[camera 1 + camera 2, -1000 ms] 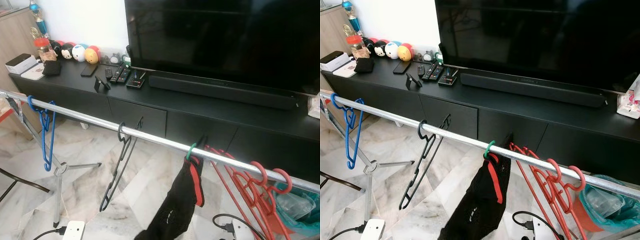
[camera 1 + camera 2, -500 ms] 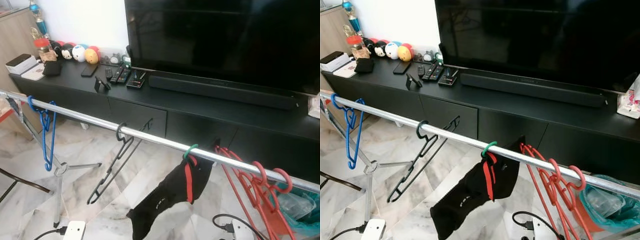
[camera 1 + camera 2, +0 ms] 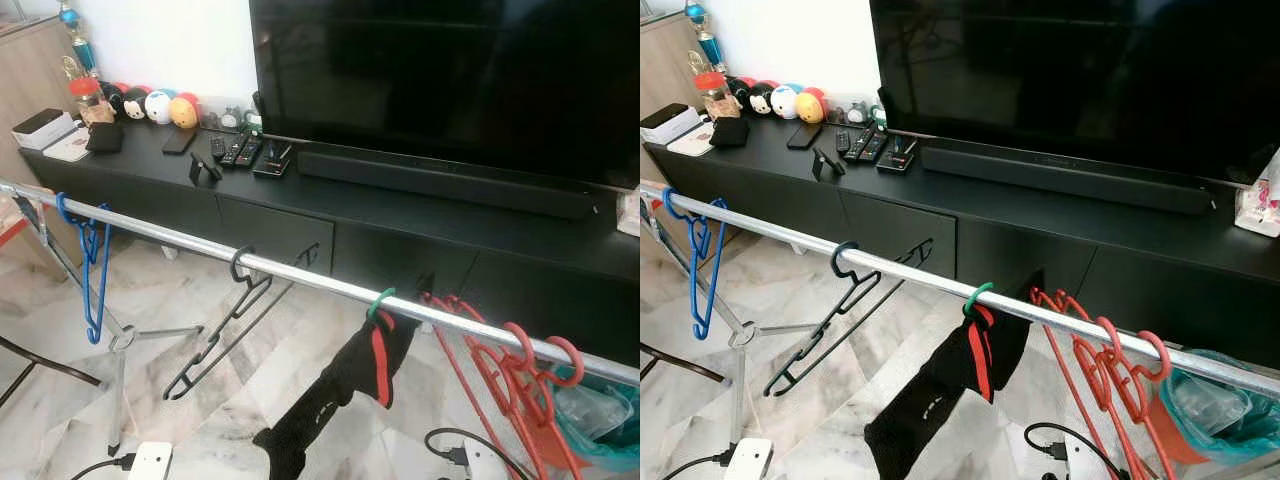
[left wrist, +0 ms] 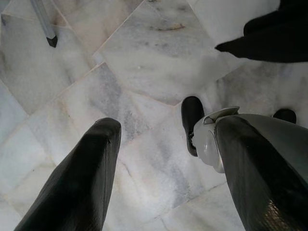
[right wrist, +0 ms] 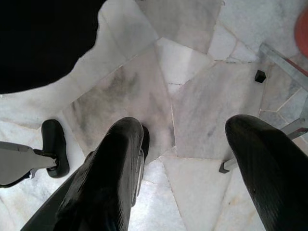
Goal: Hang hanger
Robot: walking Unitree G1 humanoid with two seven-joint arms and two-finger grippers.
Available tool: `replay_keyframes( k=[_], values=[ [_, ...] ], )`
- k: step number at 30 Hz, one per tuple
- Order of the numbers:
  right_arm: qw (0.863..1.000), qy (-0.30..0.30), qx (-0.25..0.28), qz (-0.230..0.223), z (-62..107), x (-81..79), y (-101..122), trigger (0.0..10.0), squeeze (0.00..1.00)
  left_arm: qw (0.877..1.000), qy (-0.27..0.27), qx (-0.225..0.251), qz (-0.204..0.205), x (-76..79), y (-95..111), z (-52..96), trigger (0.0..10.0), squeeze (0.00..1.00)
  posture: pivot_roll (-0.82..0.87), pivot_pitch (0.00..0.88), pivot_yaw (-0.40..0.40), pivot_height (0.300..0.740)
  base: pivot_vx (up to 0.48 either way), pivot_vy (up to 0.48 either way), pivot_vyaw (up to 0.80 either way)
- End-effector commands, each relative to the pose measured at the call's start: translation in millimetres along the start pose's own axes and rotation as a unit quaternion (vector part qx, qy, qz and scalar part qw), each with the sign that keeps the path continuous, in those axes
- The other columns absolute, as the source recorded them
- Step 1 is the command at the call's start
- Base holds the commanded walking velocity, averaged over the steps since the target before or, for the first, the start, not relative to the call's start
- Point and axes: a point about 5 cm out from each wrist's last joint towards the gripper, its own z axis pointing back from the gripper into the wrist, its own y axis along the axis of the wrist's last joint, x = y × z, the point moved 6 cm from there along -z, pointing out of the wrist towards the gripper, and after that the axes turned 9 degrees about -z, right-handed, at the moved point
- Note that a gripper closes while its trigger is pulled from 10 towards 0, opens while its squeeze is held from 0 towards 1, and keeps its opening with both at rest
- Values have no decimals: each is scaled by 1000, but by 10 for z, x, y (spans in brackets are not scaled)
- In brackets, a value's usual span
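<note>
A silver clothes rail (image 3: 300, 272) crosses the view in front of me. From it hang a blue hanger (image 3: 93, 270), an empty black hanger (image 3: 225, 330), and a green-hooked hanger (image 3: 380, 300) carrying a black garment (image 3: 325, 405) with a red stripe. Several red hangers (image 3: 510, 375) hang at the right end. The black hanger and the garment are tilted out to the left. My left gripper (image 4: 166, 144) hangs open over the marble floor with nothing between its fingers. My right gripper (image 5: 185, 139) is likewise open and empty above the floor.
A black TV console (image 3: 420, 215) with a large TV (image 3: 450, 80), remotes (image 3: 240, 152) and toys stands behind the rail. The rack's leg (image 3: 118, 385) is at the left. White power strips (image 3: 148, 460) with cables and a teal bag (image 3: 1215, 405) lie on the floor.
The black hanger and the hanging black garment have swung further out towards the left. The red hangers sway a little. The blue hanger stays put.
</note>
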Motion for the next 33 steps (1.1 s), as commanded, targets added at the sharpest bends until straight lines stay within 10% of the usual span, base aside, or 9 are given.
replay_keyframes(
  k=[1,33],
  values=[
    [1000,-1,2,-8,1,2,-1,10000,0,1000,-3,-10,0,24,-68,5,10000,0,27,0,8,740,-281,0,0],
    [1000,-3,6,-12,-2,3,21,10000,0,1000,-10,-9,-4,63,-50,-2,10000,0,16,0,20,740,-309,0,0]
  ],
)
